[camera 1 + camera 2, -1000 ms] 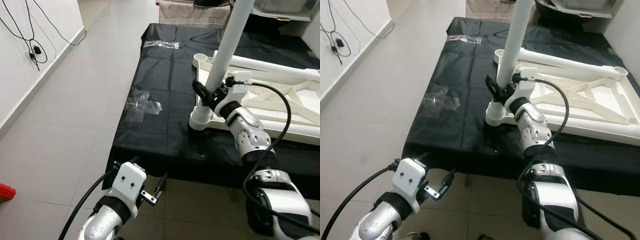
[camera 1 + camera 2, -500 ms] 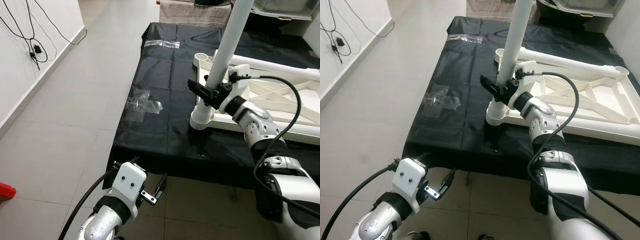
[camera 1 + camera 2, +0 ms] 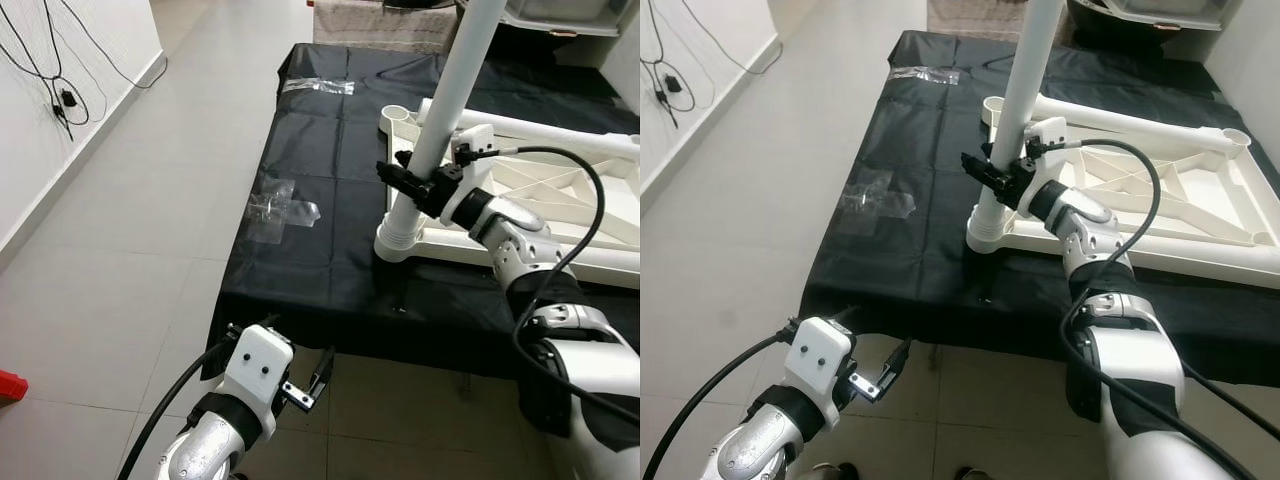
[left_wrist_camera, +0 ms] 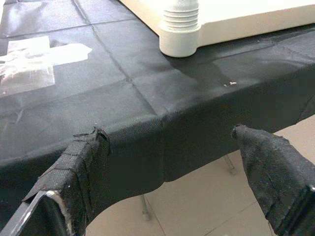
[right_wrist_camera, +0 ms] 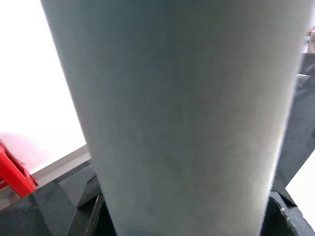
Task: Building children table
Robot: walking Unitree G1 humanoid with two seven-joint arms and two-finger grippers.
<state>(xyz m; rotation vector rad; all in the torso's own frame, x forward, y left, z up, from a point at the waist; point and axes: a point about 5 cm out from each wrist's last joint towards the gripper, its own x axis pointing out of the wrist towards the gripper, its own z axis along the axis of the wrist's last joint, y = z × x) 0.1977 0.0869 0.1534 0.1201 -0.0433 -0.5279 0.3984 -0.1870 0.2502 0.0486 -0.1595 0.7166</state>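
Note:
A white children's table top (image 3: pixel 560 215) lies upside down on a black-covered table (image 3: pixel 330 250). One white leg (image 3: pixel 450 100) stands upright in its near left corner socket (image 3: pixel 398 238). My right gripper (image 3: pixel 408 182) is shut on this leg a little above the socket; in the right wrist view the leg (image 5: pixel 182 118) sits close between the black fingers (image 5: pixel 74 206). My left gripper (image 3: pixel 305 385) hangs low in front of the table's near edge, open, holding nothing. In the left wrist view its fingers (image 4: pixel 81 167) frame the edge of the black cloth and the threaded socket (image 4: pixel 180 27).
A second white leg (image 3: pixel 540 128) lies across the far side of the table top, next to another corner socket (image 3: pixel 398 117). Clear tape is stuck on the cloth at left, more (image 3: pixel 318 86) farther back. Cables hang on the left wall (image 3: pixel 50 60). Tiled floor lies to the left.
My right wrist and forearm have turned around the upright leg, with the elbow swinging to the right. The leg stays in its socket. My left arm has not moved.

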